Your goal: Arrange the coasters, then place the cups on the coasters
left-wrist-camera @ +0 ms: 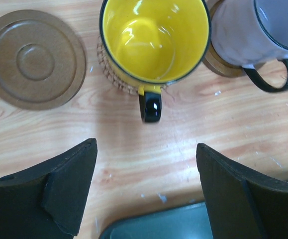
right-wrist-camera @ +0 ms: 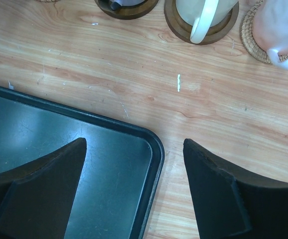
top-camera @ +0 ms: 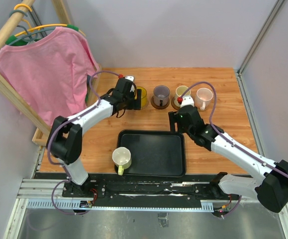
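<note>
We are holding the left jaws spread wide and empty above bare wood of the surface (top-camera: 223,79), just on the near side of the yellow cup (left-wrist-camera: 153,40), whose dark handle is pointing back at them. That cup is sitting on a woven coaster (left-wrist-camera: 115,82). Toward the left edge a brown coaster (left-wrist-camera: 34,59) is lying bare, close beside it but not touching. Toward the right edge the row is running on: the grey cup (top-camera: 160,93) on a second brown coaster (left-wrist-camera: 218,67), the cream cup (top-camera: 182,91) on a third brown coaster (right-wrist-camera: 222,35), and the pink cup (top-camera: 204,97) on a second woven coaster (right-wrist-camera: 250,35). We are holding the right jaws equally wide apart, gripping nothing, over the far right corner of the black tray (right-wrist-camera: 59,134), on the near side of the cream cup. The tray is lying by the middle of the near edge. The white cup (top-camera: 122,158) is standing at the tray's near left corner, its yellowish handle turned toward the near edge, well apart from every coaster.
</note>
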Controlling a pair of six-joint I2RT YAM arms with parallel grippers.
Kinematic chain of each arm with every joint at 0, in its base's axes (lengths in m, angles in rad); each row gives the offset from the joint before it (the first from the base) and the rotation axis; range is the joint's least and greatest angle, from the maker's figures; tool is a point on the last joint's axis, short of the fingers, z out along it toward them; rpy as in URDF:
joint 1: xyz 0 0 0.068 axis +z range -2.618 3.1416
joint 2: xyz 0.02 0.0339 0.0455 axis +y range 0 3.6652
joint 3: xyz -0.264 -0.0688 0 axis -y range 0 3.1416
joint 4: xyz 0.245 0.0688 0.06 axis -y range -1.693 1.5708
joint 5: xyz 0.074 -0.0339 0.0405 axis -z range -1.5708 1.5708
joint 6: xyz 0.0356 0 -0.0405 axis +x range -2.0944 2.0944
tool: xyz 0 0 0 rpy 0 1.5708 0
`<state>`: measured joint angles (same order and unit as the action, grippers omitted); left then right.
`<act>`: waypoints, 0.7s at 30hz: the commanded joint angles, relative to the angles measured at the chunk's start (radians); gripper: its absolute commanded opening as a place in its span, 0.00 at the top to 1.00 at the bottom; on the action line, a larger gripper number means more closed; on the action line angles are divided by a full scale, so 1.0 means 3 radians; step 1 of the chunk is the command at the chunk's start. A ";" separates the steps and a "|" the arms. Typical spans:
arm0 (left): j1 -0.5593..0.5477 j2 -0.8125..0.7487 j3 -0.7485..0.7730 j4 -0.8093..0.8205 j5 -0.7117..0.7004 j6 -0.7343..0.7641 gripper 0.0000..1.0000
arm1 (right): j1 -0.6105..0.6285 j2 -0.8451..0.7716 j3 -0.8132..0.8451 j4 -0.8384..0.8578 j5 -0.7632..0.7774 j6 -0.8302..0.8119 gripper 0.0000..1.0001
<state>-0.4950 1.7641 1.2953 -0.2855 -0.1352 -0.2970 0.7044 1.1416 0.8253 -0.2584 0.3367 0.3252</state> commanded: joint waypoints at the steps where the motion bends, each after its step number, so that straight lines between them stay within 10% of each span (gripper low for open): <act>1: -0.0071 -0.0557 -0.0291 -0.0115 -0.0138 -0.0058 0.15 | -0.0019 -0.0110 -0.0044 0.0034 -0.0014 0.0052 0.20; 21: -0.0493 -0.2802 -0.1606 -0.1497 -0.0094 -0.0999 0.46 | -0.0028 0.0020 -0.0097 0.0183 -0.0167 0.0052 0.21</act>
<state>-0.6079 0.9825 0.8444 -0.6445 -0.2081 -0.5076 0.7044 1.1332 0.8062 -0.2264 0.3042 0.3294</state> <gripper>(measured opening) 0.558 0.795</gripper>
